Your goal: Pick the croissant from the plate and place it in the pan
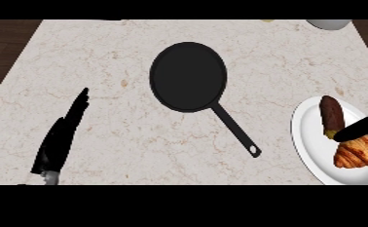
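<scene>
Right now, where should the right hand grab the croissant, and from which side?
Probably across the croissant's thick middle, coming from above. It lies flat at the plate's right side, the right hand is already over it, and a dark brown item lies behind.

The tabletop (108, 65) fills most of the frame. The pan (188, 76) lies on it just above the middle, its handle (236, 130) running down and to the right toward the lower right of the frame. At the right edge, lower half, sits the plate (309, 138), well apart from the pan's bowl but near the handle's end. On the plate, the croissant (354, 154) lies at the lower right, and a long food item (332, 115) lies above it at the plate's top. The right hand (354, 130) comes in from the right edge between those two, just above the croissant. The left hand (63, 133) shows at the lower left, fingers pointing up, well apart from the pan. A vessel (329, 24) shows partly at the upper right corner.
</scene>
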